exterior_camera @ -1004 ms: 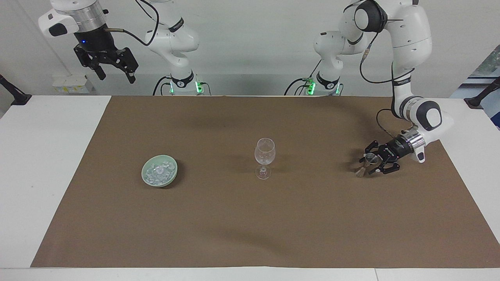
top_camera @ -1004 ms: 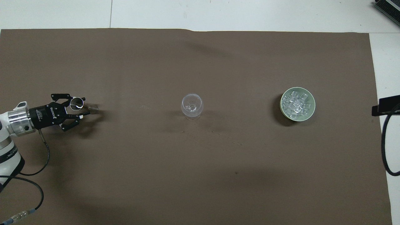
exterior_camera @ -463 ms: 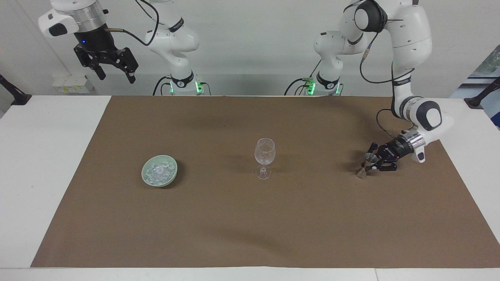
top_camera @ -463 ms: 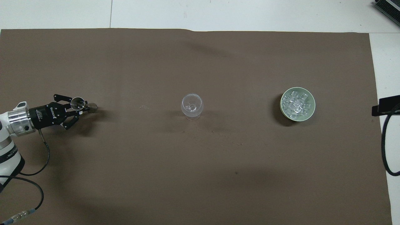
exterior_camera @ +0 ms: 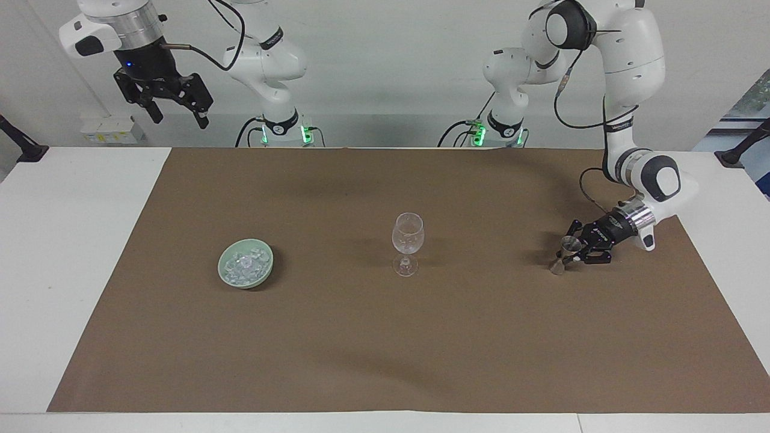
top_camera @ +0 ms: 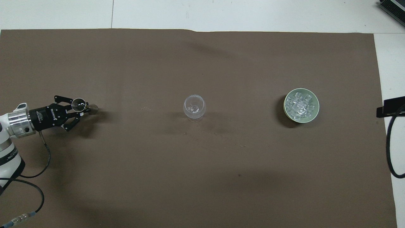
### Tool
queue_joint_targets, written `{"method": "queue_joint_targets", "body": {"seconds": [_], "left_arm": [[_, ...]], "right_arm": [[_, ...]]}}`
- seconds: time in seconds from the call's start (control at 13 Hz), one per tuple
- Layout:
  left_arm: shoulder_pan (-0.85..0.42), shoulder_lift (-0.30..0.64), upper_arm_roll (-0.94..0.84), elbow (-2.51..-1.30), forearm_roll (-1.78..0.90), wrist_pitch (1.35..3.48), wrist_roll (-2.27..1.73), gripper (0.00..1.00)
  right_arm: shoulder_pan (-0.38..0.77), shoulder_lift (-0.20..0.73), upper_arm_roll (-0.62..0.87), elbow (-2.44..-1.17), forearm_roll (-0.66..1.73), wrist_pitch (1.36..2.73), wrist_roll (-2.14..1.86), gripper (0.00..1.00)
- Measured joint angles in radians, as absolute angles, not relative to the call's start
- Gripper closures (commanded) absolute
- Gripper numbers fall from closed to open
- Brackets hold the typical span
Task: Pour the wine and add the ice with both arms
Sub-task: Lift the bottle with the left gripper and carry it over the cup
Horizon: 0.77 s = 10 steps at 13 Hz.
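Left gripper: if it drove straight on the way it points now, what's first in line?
Probably the mat. The left gripper, shut on the metal jigger, slants down toward it, short of the wine glass, with nothing between.

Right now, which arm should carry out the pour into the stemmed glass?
Left. Its end effector is shut on the small metal jigger at the left arm's end of the mat, level with the wine glass. The right end effector waits raised and open, holding nothing.

Clear, glinting chunks of ice lie heaped in a pale green bowl toward the right arm's end of the counter.
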State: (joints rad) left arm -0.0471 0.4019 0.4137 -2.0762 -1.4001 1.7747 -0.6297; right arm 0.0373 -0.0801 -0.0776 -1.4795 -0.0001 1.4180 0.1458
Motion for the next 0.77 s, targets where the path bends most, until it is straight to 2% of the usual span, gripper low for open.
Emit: {"method": "queue_joint_targets", "body": {"seconds": [0.46, 0.77], "left_arm": [[-0.046, 0.387, 0.417, -2.071, -1.401, 1.766, -0.692, 1.00], [-0.046, 0.310, 0.403, -2.062, -1.370, 1.765, -0.768, 1.00]], "right_arm": [[0.037, -0.080, -0.078, -1.480, 0.000, 1.418, 0.146, 0.00], [0.037, -0.080, -0.078, -1.480, 0.000, 1.418, 0.146, 0.00]]}}
